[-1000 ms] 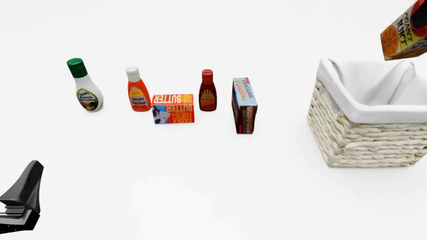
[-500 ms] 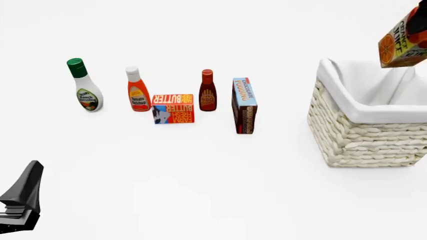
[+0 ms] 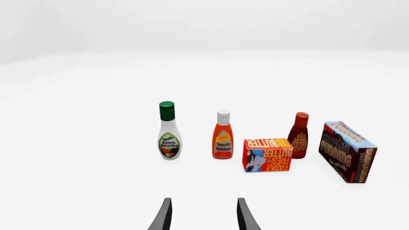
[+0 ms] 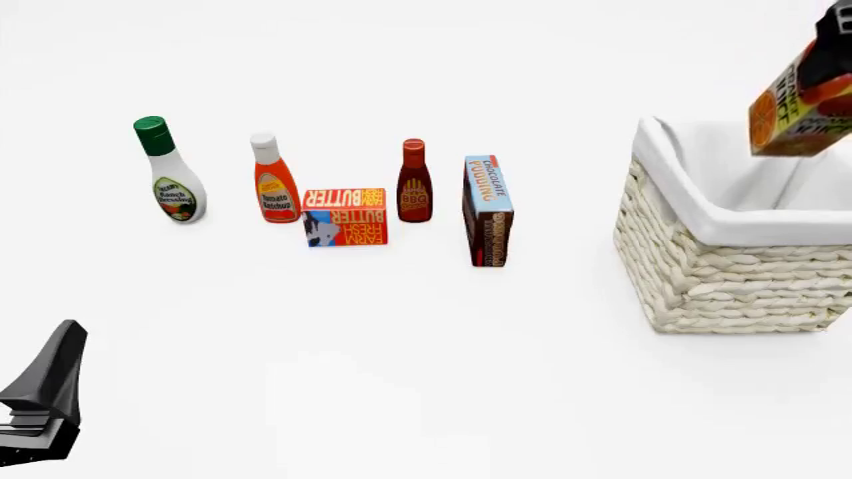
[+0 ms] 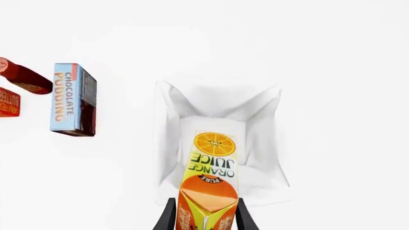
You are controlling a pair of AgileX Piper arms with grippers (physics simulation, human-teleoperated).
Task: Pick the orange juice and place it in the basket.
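Note:
The orange juice (image 4: 803, 105), an orange and yellow carton, hangs tilted in the air above the far right part of the basket (image 4: 725, 274), a cream woven one with white cloth lining. In the right wrist view the orange juice (image 5: 211, 182) sits between the two dark fingers of my right gripper (image 5: 206, 213), which is shut on it, with the basket's lining (image 5: 169, 129) below. My left gripper (image 3: 203, 218) is open with nothing between its fingers. It rests low at the near left of the table (image 4: 47, 384), far from the basket.
A row of groceries stands left of the basket: ranch dressing bottle (image 4: 171, 180), ketchup bottle (image 4: 274, 185), flat butter box (image 4: 346, 217), dark red sauce bottle (image 4: 414, 185) and upright chocolate pudding box (image 4: 488, 210).
The orange juice has come down and slightly left in the right gripper, closer to the basket's opening. The left arm has not moved.

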